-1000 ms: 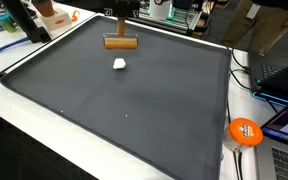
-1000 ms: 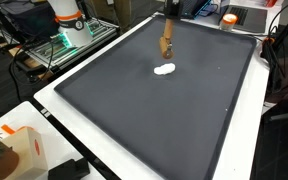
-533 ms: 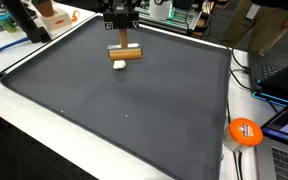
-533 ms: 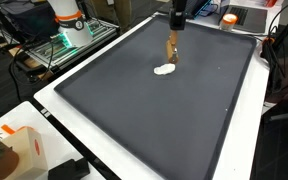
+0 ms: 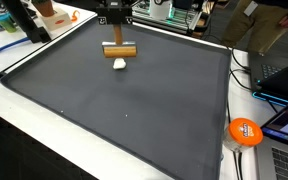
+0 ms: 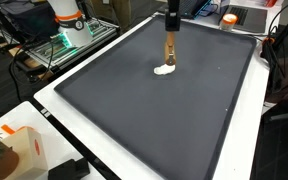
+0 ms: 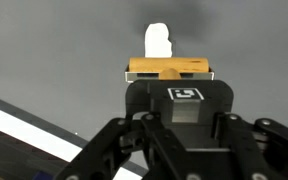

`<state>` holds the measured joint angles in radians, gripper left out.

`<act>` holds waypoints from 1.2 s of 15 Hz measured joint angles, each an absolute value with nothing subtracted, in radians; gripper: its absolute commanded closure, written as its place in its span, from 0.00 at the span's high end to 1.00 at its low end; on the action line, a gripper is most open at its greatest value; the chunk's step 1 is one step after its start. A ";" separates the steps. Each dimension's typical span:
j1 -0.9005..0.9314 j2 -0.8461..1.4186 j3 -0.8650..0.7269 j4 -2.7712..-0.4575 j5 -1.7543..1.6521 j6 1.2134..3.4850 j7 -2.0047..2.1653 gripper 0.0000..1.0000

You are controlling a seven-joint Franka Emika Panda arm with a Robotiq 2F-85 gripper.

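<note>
Dark grey matting [image 5: 124, 110] covers nearly all of a white bench [image 5: 24, 112] in what looks like a lab, with cables, screens and an orange disc [image 5: 245, 131] past the mat's edges. At the far end of the mat, the gripper [image 5: 118, 40] points straight down with its jaws clamped on the handle of a wooden roller [image 7: 169, 67]. In the wrist view the roller lies crosswise just beyond the fingers. A small white lump [image 5: 120, 64] lies loose on the mat just beside the roller, on the side facing away from the arm. In an exterior view the roller's lower edge looks very close to the lump [image 6: 164, 69], but they do not touch: the roller hangs well above the mat. As for how far the work has got, the grasp appears done: the roller is firmly held and hangs well above the far part of the mat. It has not been released or set down. Nothing holds the lump. The mat's wide middle and near end carry nothing that bears on the work.
</note>
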<state>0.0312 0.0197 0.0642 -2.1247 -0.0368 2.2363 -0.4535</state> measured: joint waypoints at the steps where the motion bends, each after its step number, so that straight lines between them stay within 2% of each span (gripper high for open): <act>1: 0.031 0.020 0.064 -2.125 -0.037 2.236 -0.454 0.22; 9: 0.031 0.026 0.046 -2.198 -0.217 2.389 -0.303 0.22; 14: 0.038 0.025 0.056 -2.246 -0.088 2.391 -0.413 0.22; 15: 0.038 0.024 0.058 -2.250 -0.046 2.395 -0.449 0.47; 16: 0.038 0.025 0.058 -2.250 -0.039 2.395 -0.458 0.47; 17: 0.038 0.026 0.058 -2.250 -0.040 2.395 -0.456 0.22; 18: 0.038 0.028 0.058 -2.250 -0.040 2.395 -0.456 0.22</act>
<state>0.0383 0.0279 0.0576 -2.2503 -0.0404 2.3949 -0.4559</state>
